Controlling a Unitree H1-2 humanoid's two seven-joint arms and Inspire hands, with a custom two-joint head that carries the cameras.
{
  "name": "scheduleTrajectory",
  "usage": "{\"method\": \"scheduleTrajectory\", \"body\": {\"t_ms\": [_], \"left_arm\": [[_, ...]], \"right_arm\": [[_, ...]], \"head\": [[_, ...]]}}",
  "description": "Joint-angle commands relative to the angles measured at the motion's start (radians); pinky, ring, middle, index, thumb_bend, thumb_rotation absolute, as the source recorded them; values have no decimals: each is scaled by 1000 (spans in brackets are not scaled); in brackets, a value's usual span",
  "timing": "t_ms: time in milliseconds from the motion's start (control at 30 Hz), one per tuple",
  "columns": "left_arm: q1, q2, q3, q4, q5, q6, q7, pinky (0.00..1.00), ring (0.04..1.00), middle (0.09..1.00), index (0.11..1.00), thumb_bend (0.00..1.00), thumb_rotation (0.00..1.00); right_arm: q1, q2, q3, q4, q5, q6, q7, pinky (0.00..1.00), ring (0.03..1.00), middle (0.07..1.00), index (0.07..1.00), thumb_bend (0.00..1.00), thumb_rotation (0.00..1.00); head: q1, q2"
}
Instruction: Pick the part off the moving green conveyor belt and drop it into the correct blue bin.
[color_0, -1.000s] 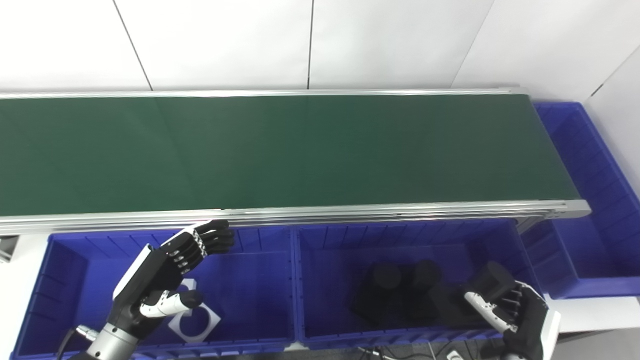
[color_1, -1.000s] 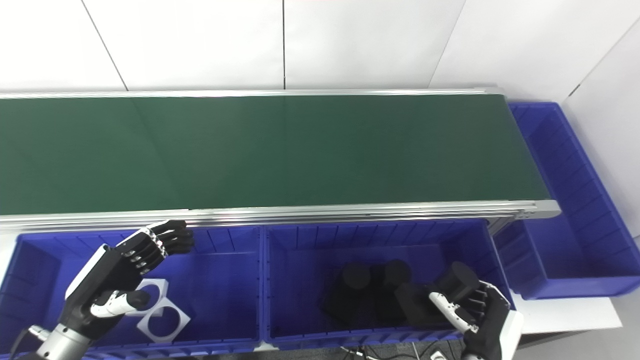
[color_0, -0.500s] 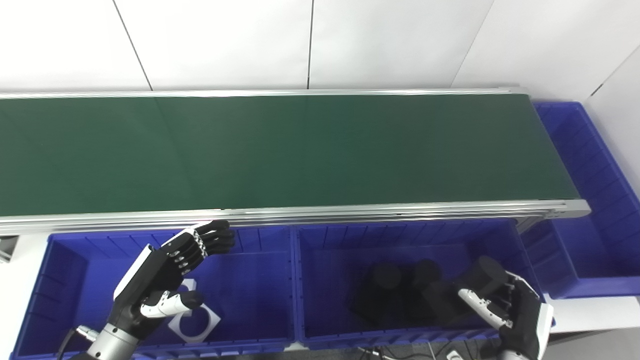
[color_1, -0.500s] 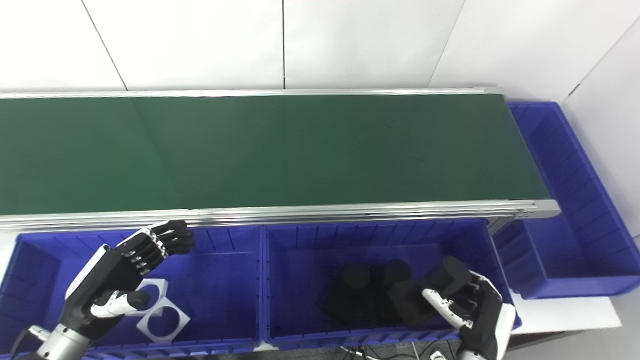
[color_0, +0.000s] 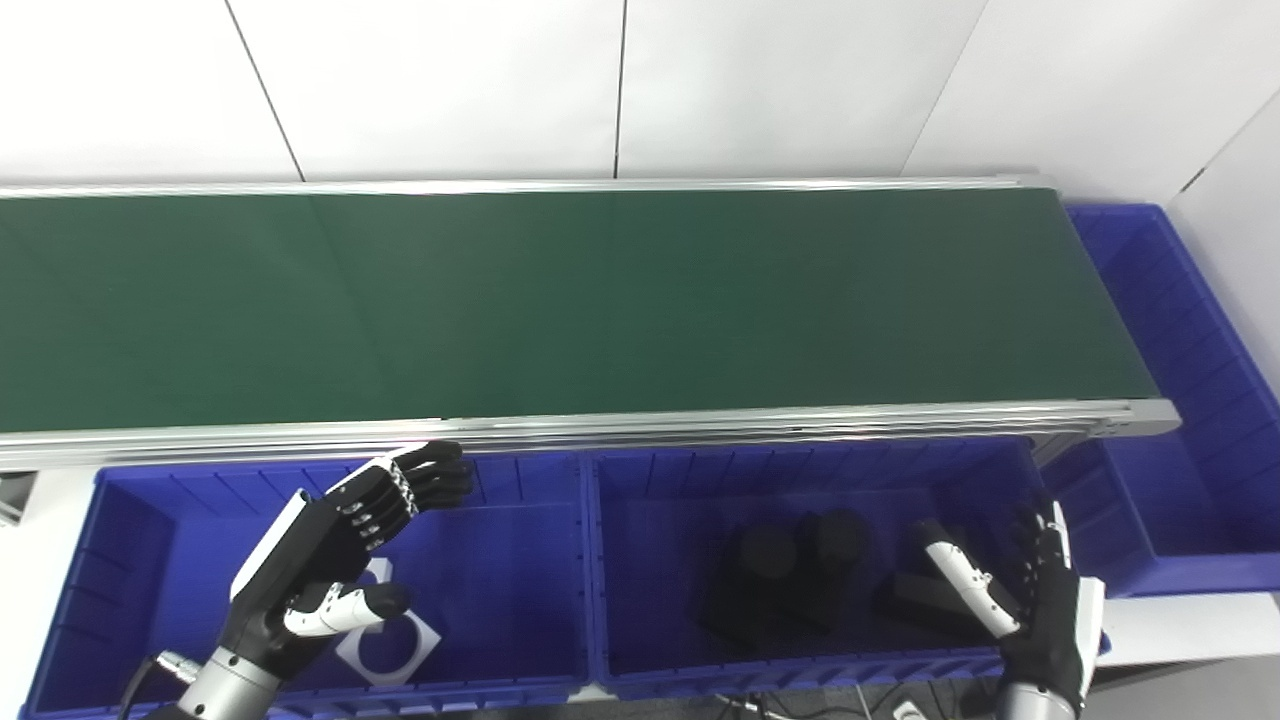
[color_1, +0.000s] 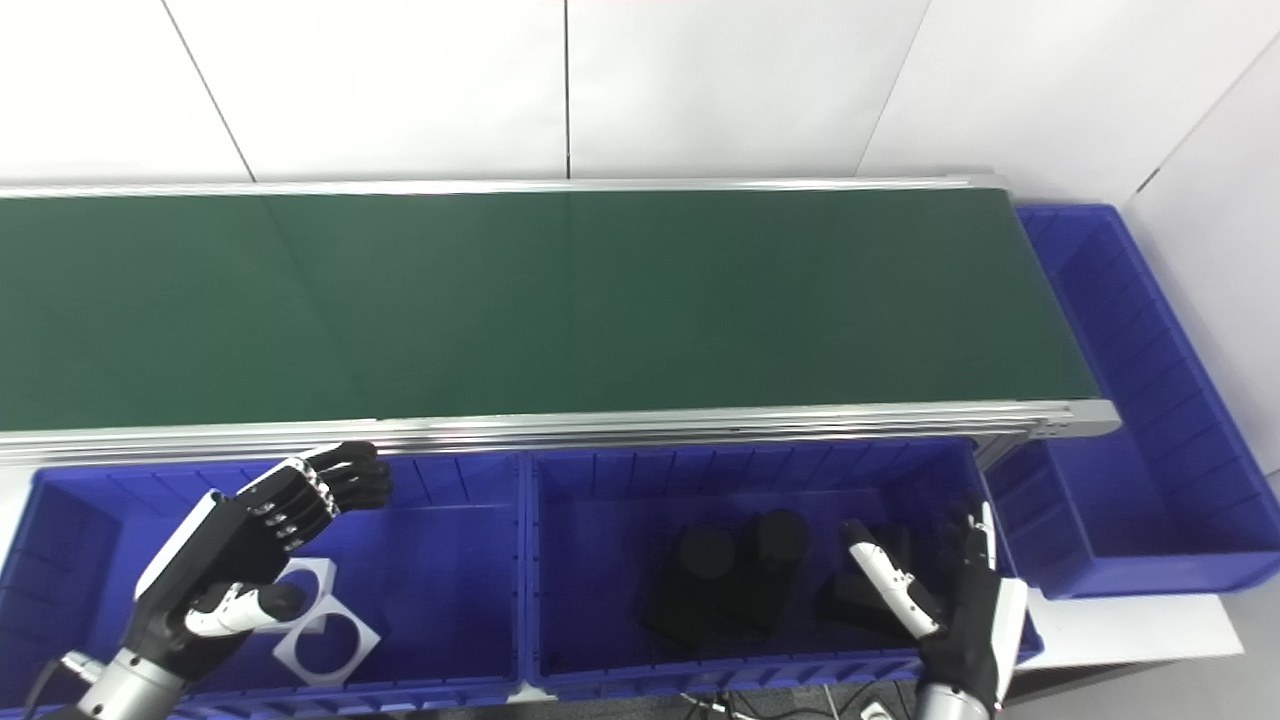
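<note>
The green conveyor belt (color_0: 600, 300) carries no part. My right hand (color_0: 1020, 610) is open, fingers spread, at the right end of the middle blue bin (color_0: 800, 455). Just left of its thumb a black part (color_0: 925, 600) lies on the bin floor, beside other black cylindrical parts (color_0: 790, 570). My left hand (color_0: 340, 540) hovers open over the left blue bin (color_0: 100, 560), holding nothing, its fingertips near the belt's front rail.
White flat square parts with round holes (color_0: 390, 645) lie in the left bin under my left hand. A third blue bin (color_0: 1190, 500) stands past the belt's right end. A metal rail (color_0: 700, 425) edges the belt above the bins.
My right hand opened and rose a little; the black part it held now lies on the floor of the middle bin. The left hand barely moved.
</note>
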Motion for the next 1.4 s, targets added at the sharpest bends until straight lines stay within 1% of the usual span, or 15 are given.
{"method": "scheduleTrajectory", "body": {"t_ms": [0, 100, 167, 267, 400, 467, 600, 733, 800, 833, 967, 1100, 1267, 1300, 1367], "left_arm": [[2, 0, 1, -21, -1, -28, -1, 781, 771, 784, 799, 995, 519], [5, -1, 0, -20, -2, -30, -2, 786, 773, 785, 799, 990, 513], [7, -2, 0, -19, -2, -31, -2, 788, 774, 784, 798, 985, 508], [9, -5, -2, -19, 0, -35, -3, 788, 774, 784, 797, 984, 508], [17, -11, -9, -20, 7, -39, -5, 796, 779, 786, 802, 984, 504], [18, -12, -9, -21, 7, -38, -4, 797, 780, 786, 802, 985, 503], [28, -20, -17, -27, 13, -42, -4, 811, 789, 791, 807, 981, 499], [35, -28, -22, -30, 25, -50, 2, 814, 794, 795, 809, 978, 504], [37, -30, -22, -30, 28, -51, 2, 813, 795, 796, 810, 978, 507], [39, -35, -24, -31, 32, -53, 5, 814, 798, 799, 813, 980, 509], [47, -49, -29, -33, 46, -58, 15, 811, 806, 809, 818, 991, 506], [55, -72, -33, -36, 57, -59, 32, 813, 827, 830, 835, 996, 499], [61, -92, -42, -42, 82, -56, 50, 810, 838, 845, 853, 1000, 496], [63, -100, -45, -43, 87, -55, 55, 812, 840, 848, 857, 1000, 495], [65, -111, -51, -43, 93, -55, 61, 816, 845, 856, 867, 1000, 491]], "right_arm": [[12, -2, 5, -68, -15, -12, 4, 847, 898, 907, 965, 871, 456], [21, 14, 22, -148, -19, 1, 15, 843, 888, 892, 952, 853, 426], [28, 22, 50, -215, -45, 14, 29, 817, 879, 881, 933, 874, 457], [34, 23, 67, -253, -66, 27, 42, 812, 874, 878, 925, 885, 477], [45, 41, 177, -381, -71, 54, 129, 784, 840, 860, 891, 870, 420], [45, 41, 190, -393, -75, 68, 134, 778, 836, 858, 888, 871, 416], [27, 60, 303, -465, -146, 93, 200, 778, 831, 840, 876, 861, 408], [0, 73, 361, -501, -148, 141, 244, 773, 833, 845, 882, 843, 384], [-7, 76, 371, -509, -144, 155, 257, 774, 837, 851, 890, 838, 378], [-18, 76, 384, -497, -152, 145, 263, 777, 834, 841, 876, 865, 378], [-46, 70, 422, -466, -168, 119, 276, 784, 838, 840, 867, 853, 392], [-58, 62, 479, -429, -174, 106, 304, 772, 834, 844, 871, 839, 428], [-58, 49, 521, -380, -152, 82, 310, 749, 828, 846, 875, 745, 551], [-52, 38, 528, -350, -137, 51, 309, 743, 825, 845, 876, 731, 575], [-44, 24, 534, -307, -112, 1, 306, 730, 819, 845, 878, 705, 619]], "head": [[2, 0], [9, -5], [14, -10], [25, -16], [49, -25], [49, -25], [69, -36], [90, -42], [90, -42], [116, -49], [131, -56], [182, -73], [214, -82], [245, -94], [257, -101]]}}
